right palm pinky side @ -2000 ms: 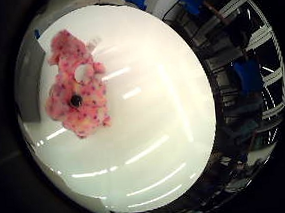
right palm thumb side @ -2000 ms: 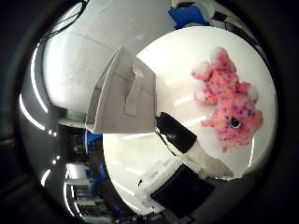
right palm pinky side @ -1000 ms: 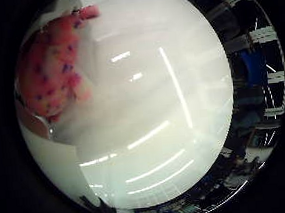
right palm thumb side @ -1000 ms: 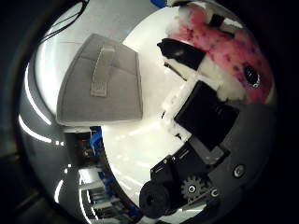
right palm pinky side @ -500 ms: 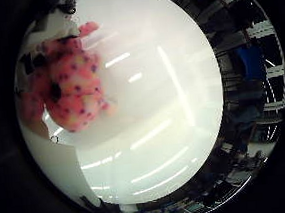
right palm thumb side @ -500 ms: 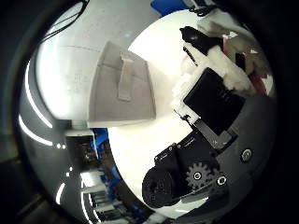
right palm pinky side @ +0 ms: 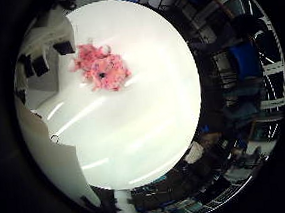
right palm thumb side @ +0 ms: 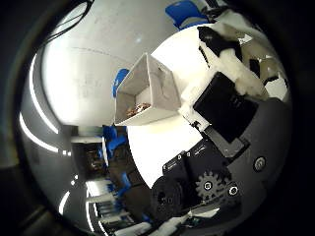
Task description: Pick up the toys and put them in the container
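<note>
Round white table (right palm pinky side: 150, 136) streaked with ceiling-light glare, blue chairs (right palm pinky side: 246, 60) around its far edge at 2 o'clock, pale grey wall (right palm thumb side: 83, 64), dark cluttered room beyond

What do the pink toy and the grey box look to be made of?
The pink toy looks like soft plush: fuzzy outline, dotted fabric. The grey box seems to be stiff felt or cloth, matte and thin-walled, though that is uncertain. Both sit on a glossy white table.

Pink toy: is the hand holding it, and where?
No: the pink toy shows well away from the hand, against the white table, and no contact is visible.
</note>
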Controlling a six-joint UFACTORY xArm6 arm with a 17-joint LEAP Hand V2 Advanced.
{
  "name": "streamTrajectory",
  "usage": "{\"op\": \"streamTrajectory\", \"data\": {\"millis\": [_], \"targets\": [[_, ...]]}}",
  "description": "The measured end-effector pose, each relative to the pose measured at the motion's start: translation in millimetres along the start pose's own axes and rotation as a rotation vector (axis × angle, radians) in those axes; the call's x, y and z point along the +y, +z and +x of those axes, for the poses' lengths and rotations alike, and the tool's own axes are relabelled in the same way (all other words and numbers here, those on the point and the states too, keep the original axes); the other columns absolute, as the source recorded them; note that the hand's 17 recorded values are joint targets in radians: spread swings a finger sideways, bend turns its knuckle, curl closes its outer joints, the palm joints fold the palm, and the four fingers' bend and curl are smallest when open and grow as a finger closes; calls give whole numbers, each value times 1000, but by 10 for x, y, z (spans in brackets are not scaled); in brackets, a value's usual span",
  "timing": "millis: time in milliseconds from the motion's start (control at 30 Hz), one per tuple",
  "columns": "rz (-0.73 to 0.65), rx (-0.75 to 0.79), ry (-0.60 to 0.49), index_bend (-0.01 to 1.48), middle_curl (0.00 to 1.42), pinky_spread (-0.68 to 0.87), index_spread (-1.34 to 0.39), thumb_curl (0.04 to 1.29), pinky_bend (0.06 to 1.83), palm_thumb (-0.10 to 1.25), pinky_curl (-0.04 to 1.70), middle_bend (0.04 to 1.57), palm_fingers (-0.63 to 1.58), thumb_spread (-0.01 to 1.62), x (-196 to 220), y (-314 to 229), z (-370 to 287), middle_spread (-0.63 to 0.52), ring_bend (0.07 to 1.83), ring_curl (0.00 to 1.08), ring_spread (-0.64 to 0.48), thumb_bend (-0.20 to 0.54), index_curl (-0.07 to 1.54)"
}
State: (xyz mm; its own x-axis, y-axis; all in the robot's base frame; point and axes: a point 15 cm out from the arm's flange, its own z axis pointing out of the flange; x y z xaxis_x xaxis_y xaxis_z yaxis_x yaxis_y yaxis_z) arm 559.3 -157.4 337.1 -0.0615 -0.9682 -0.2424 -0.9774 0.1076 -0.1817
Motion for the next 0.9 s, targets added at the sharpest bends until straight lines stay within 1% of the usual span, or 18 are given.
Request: {"op": "streamTrajectory", "data": {"millis": [33,67,100,167,200,233,267,300,333,400,433,500,533,667,733,900], "targets": [[-1,0,6,1000,651,-207,-225,695,1345,915,700,1357,1102,991,-4,24,24,-122,1453,587,-189,-44,784],[2,2,12,935,643,-231,-231,677,1327,882,690,1337,1087,997,-9,22,55,-124,1432,581,-196,-38,772],[3,4,17,784,626,-288,-247,653,1302,841,667,1291,1020,1003,-13,33,87,-132,1414,567,-212,-36,753],[1,5,28,544,610,-390,-270,617,1275,804,640,1216,835,1025,-20,95,155,-151,1397,561,-237,-30,727],[-10,4,34,387,594,-437,-284,595,1242,786,621,1145,621,1050,-18,175,193,-165,1386,552,-252,-28,687],[-18,5,38,360,573,-397,-306,572,1165,769,602,1068,433,1079,-18,244,228,-171,1330,536,-245,-27,664],[-25,5,43,389,557,-297,-319,554,1059,753,583,1030,267,1100,-23,314,262,-169,1252,513,-219,-27,655],[-27,6,46,403,516,-137,-330,535,1006,735,557,922,144,1120,-32,370,289,-146,1165,476,-165,-26,629],[-28,7,50,400,475,48,-335,512,969,713,514,830,95,1133,-47,430,319,-111,1080,428,-94,-26,592],[-26,10,56,377,430,243,-325,487,937,697,469,733,57,1142,-86,549,380,-67,987,377,10,-23,550],[-25,11,60,361,414,287,-316,481,935,688,458,693,19,1142,-106,617,409,-46,949,359,51,-26,537],[-23,12,68,325,375,420,-297,456,895,665,414,605,24,1144,-142,753,457,12,855,311,142,-23,492],[-23,13,72,308,360,455,-288,446,879,655,398,566,22,1146,-159,809,467,33,811,290,166,-24,476],[-12,20,90,236,325,509,-264,420,813,630,348,465,44,1146,-247,1034,496,95,697,240,221,-22,427],[-12,21,95,196,315,515,-255,410,775,625,323,427,73,1145,-273,1137,488,117,652,222,232,-21,408],[-20,28,106,167,307,526,-249,397,717,621,286,367,125,1136,-312,1365,457,134,594,202,243,-22,366]]}}
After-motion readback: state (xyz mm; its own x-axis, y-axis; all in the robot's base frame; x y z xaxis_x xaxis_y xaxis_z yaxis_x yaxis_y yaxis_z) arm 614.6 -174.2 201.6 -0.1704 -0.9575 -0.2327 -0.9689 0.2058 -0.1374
